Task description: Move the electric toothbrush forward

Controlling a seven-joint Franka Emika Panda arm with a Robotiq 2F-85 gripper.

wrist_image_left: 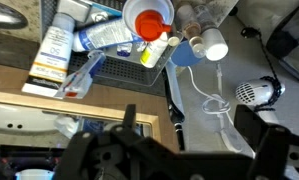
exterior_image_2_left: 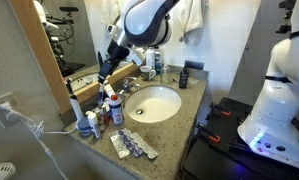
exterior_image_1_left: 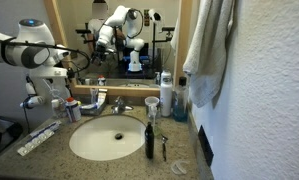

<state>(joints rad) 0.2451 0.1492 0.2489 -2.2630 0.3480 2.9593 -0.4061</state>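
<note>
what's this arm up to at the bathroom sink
A Franka arm is working at a cluttered bathroom counter. Its gripper hangs over the crowd of tubes and bottles beside the sink, jaws open and holding nothing. A dark upright bottle stands untouched at the sink's front edge. Nothing has been picked up yet.

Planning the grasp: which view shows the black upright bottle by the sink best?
An exterior view: the black bottle stands full-length beside the white sink basin. In an exterior view it is a small dark shape beyond the sink. The wrist view faces tubes and bottles; I cannot make it out there.
</note>
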